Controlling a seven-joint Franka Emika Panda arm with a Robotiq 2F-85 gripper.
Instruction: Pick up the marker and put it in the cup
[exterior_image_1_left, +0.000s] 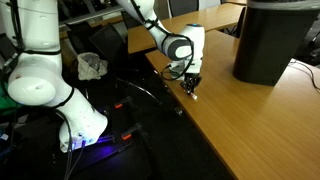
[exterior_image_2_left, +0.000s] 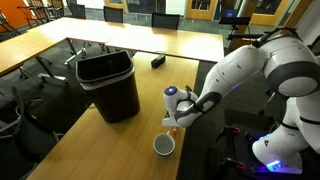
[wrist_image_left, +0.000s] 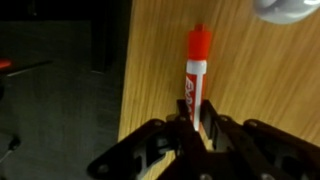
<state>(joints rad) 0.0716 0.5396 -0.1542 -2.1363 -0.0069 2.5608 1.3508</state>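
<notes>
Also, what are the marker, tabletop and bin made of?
Marker: likely plastic, with a smooth glossy red cap and a white printed barrel.
Tabletop: wood or wood-look laminate, with visible grain and a satin sheen.
Bin: probably plastic, with uniform matte black walls.

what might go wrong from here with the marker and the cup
In the wrist view the gripper straddles only one end of the marker, so it may tilt or slip when lifted.
The marker lies near the table edge; a nudge may send it off.
The cup is small and sits near that edge too, so a tilted marker may miss or tip it.
</notes>
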